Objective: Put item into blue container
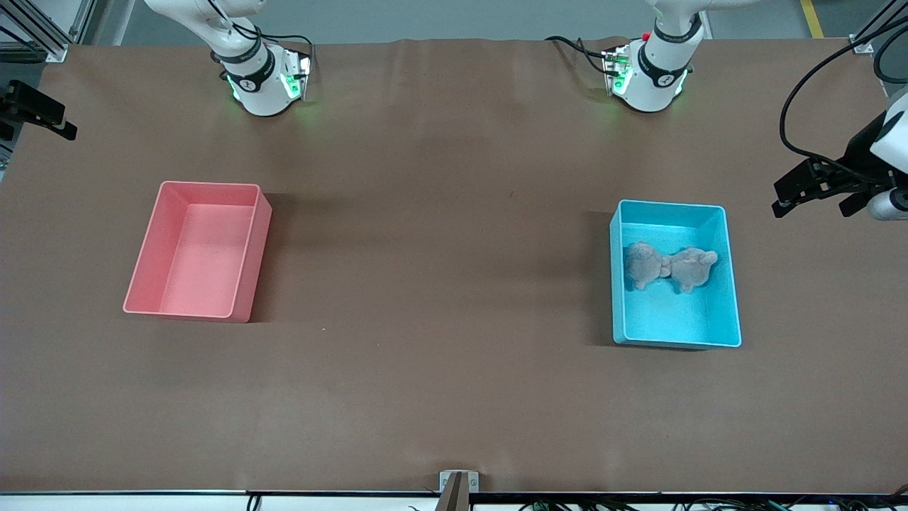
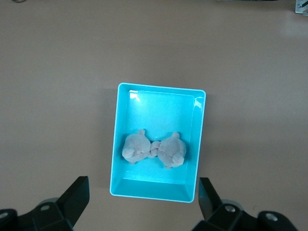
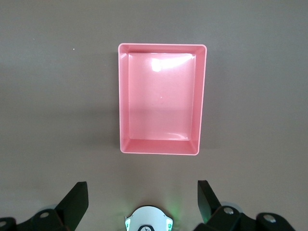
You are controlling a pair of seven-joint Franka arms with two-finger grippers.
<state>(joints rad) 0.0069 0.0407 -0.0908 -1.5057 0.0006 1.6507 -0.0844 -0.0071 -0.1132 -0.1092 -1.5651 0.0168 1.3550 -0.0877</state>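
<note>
Already, a grey plush toy (image 1: 669,267) is seen lying in the blue bin (image 1: 731,312), middle right of the frame. Judged soft and light, it is best pinched at its narrow middle. Both the left pincer (image 2: 143,204) and the right pincer (image 3: 142,202) are spread, empty, held high over the desk (image 1: 440,284).

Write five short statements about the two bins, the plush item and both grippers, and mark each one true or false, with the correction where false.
1. The grey plush item lies inside the blue container. True.
2. The pink bin holds a second plush toy. False: it holds nothing.
3. The left gripper grips the plush item. False: its fingers are open, hanging high above the blue container.
4. The right gripper is open, high above the pink bin. True.
5. The blue container stands at the right arm's end of the table. False: it stands toward the left arm's end; the pink bin is toward the right arm's.
</note>
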